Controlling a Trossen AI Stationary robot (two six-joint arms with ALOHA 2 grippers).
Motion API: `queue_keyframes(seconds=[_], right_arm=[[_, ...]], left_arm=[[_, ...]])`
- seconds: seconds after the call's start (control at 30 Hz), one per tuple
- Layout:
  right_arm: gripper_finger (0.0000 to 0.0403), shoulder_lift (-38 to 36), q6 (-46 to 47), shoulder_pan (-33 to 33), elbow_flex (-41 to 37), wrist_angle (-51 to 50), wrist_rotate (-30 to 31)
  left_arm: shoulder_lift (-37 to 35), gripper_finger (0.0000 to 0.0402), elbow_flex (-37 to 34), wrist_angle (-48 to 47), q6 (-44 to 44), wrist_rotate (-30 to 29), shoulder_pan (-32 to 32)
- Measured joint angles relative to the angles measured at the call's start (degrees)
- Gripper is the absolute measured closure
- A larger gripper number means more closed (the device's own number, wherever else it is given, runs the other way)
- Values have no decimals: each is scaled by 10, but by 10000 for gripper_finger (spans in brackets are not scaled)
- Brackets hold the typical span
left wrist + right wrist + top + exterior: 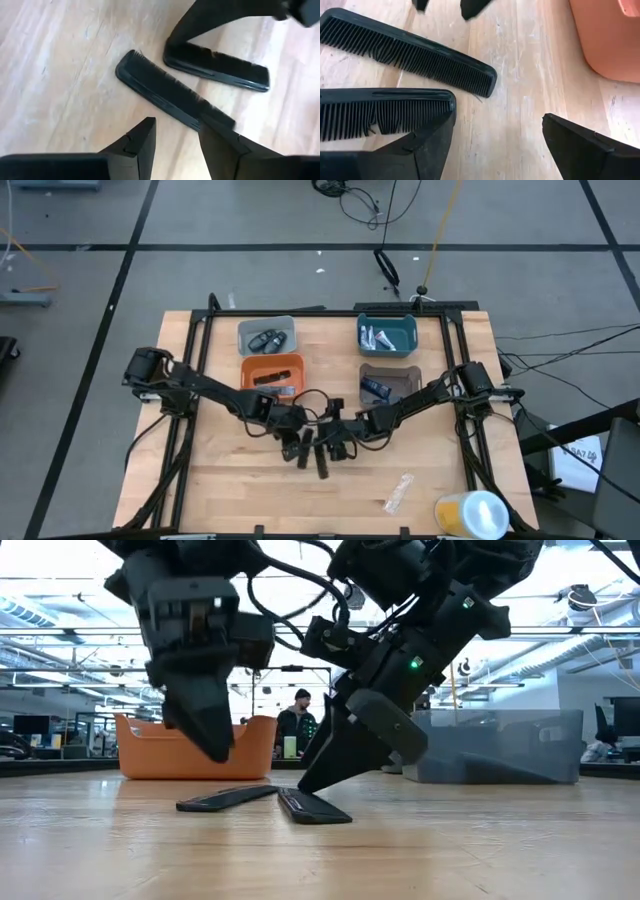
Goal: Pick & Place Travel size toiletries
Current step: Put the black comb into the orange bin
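Two thin black combs lie flat on the wooden table near its middle. My left gripper (pixel 175 135) hovers open just above one comb (pixel 170 92), clear of it in the low view (pixel 210 745). My right gripper (pixel 497 130) stands wide open, slanting down at the other comb (pixel 385 112). One of its fingers is at that comb's end and the other is over bare wood. Both combs show in the low view, one under the left gripper (pixel 228 798) and one at the right gripper (pixel 315 808). My right gripper touches the second comb only with one fingertip (pixel 437 132), set against the comb's end (pixel 447 100). The finger comes slanting down from the table's right side. The comb lies flat on the table, with nothing between the fingers.
At the back stand a grey bin (pixel 265 337) with dark oval pieces, a teal bin (pixel 387 333) with white tubes, an orange bin (pixel 272 370) and a brown bin (pixel 385 383) with dark blue tubes. A clear wrapper (pixel 398 492) and a yellow-and-white cylinder (pixel 470 513) lie near the front right.
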Motion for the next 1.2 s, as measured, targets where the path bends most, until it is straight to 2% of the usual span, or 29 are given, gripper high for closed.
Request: queue_keyframes(seconds=[0.23,0.47,0.63,0.7,0.83,0.9,0.97,1.07,1.2], right_arm=[[110,-16,-52,10,-1,-5,12],[110,-57,-43,39,1,-13,22],[110,-56,-44,66,-1,-45,-19],[110,-56,-45,72,-1,-49,12],[110,-56,-48,72,0,-63,110],[110,-57,-42,70,0,-72,125],[110,-57,-31,70,0,-68,97],[110,-57,-25,81,0,-58,12],[110,-57,1,95,0,-52,-80]], left_arm=[[-15,269,1,2,-33,-5,-30],[9,278,1,11,-89,-85,-75],[38,280,1,17,-125,-102,-88],[53,280,2,33,-133,-106,-91],[79,280,4,87,-128,-105,-91],[83,280,3,107,-117,-93,-91],[85,280,2,139,-106,-58,-91],[86,280,0,172,-99,-21,-91],[86,280,0,182,-96,-27,-88]])
